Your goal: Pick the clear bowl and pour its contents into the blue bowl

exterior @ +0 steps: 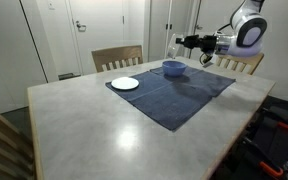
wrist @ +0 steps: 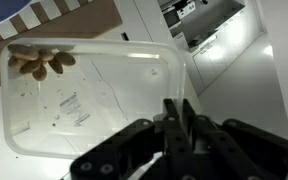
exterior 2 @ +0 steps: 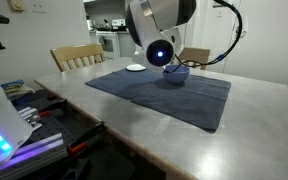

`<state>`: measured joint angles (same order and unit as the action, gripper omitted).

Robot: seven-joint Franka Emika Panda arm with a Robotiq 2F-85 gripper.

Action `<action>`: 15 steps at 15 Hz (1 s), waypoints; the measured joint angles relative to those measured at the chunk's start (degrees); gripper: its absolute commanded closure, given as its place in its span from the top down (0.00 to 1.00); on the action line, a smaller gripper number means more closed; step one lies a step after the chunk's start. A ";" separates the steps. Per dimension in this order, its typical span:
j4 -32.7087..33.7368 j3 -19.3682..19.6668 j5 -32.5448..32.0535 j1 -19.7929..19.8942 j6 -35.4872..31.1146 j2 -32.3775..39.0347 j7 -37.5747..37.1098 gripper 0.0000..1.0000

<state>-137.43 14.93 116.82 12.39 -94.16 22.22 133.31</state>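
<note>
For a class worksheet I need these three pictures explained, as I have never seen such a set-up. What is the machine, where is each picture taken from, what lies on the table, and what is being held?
The machine is a robot arm ending in a two-fingered gripper. Two pictures come from cameras beside the table; the third from a camera on the arm's wrist. On the table lies a dark blue cloth mat with a white plate and a blue bowl. The gripper is shut on the rim of a clear bowl, with small brown pieces in one corner.
</note>
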 measured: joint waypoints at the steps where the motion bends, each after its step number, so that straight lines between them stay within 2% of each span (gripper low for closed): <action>1: -0.19 0.03 0.43 0.05 0.85 0.36 0.70 0.02; 15: -1.15 1.20 4.03 0.34 9.18 3.95 6.64 0.02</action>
<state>-138.59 16.12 120.84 12.73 -84.98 26.17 139.95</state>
